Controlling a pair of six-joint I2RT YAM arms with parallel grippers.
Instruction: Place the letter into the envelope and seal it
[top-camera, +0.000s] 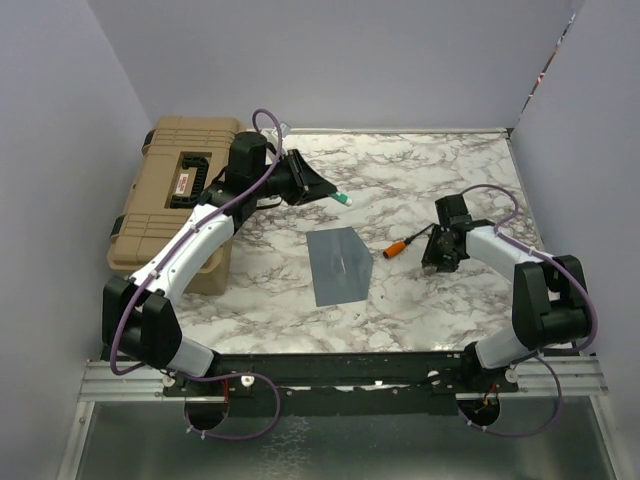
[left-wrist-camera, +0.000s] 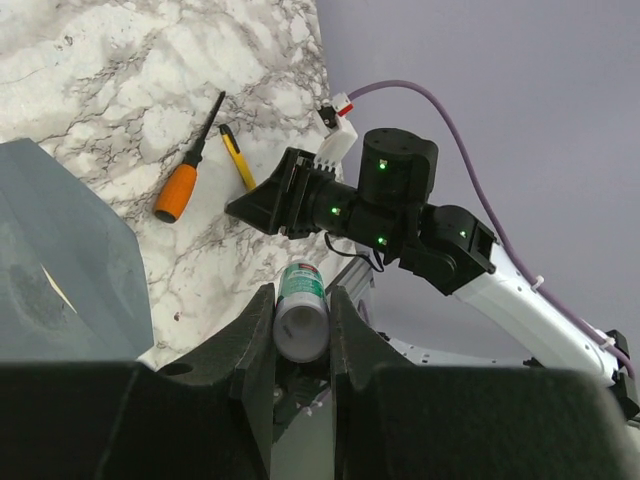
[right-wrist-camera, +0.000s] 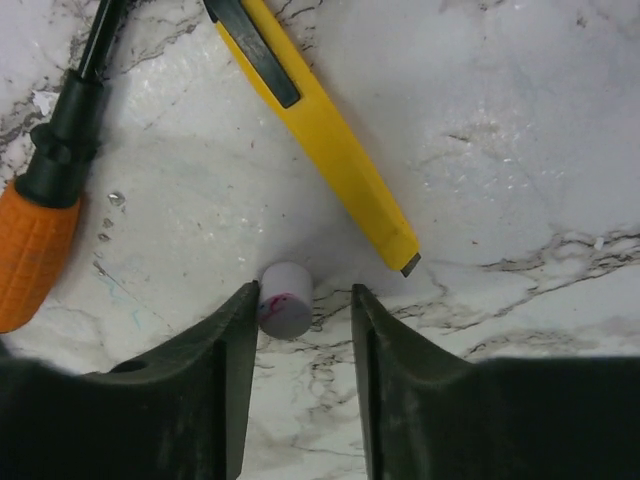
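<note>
Envelope (top-camera: 340, 266) lies flat in the middle, long axis roughly 12-to-6, at 6 o'clock off my left claw (top-camera: 326, 192), the nearer one, clamped on a glue stick (left-wrist-camera: 300, 325). Right claw (right-wrist-camera: 303, 300), out at 3 o'clock, is part open, straddling a small white cap (right-wrist-camera: 285, 302). The left wrist and top views show a cream sliver inside, probably the letter (left-wrist-camera: 58, 292).
</note>
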